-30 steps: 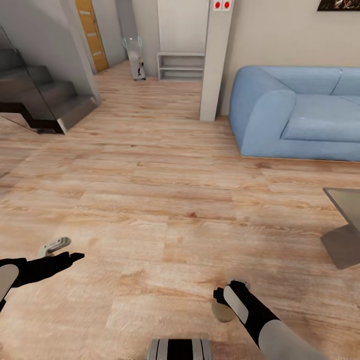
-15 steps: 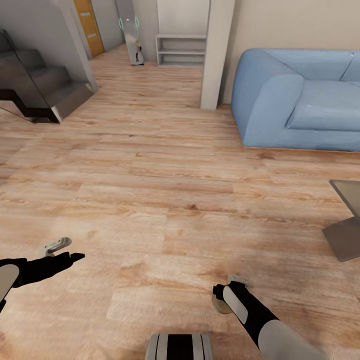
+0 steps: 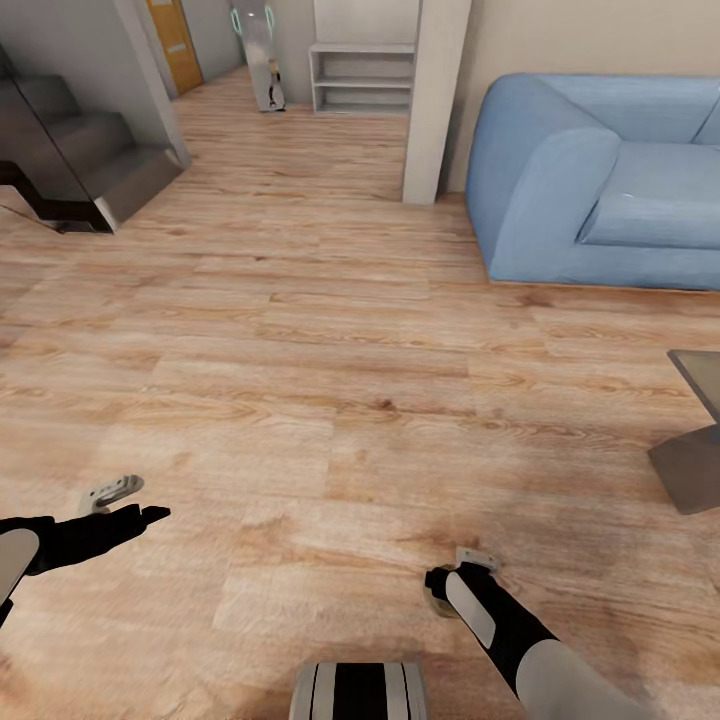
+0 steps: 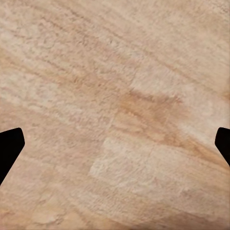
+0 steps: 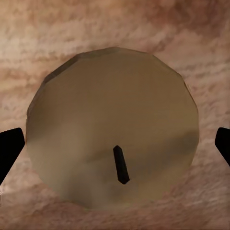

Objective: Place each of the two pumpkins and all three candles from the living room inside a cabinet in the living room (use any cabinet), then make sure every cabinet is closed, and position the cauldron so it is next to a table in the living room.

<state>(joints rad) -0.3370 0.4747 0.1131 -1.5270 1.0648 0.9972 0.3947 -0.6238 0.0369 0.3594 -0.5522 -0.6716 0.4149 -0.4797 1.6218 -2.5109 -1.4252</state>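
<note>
The right pincer pinches a beige candle low over the wood floor, the left pincer spread and empty, so a jolt while driving toward the blue sofa could probably shake the candle loose.

Ahead of us the wooden floor lies bare and wide, open passage straight on toward the pillar and the low shelf unit behind it. To our right the blue sofa blocks the far side, and nearer in, the grey bench corner juts into the way. To our left the dark staircase closes that flank. Between sofa and stairs the floor is free. Our left claw hangs over bare boards; our right claw has a candle between its tips.
</note>
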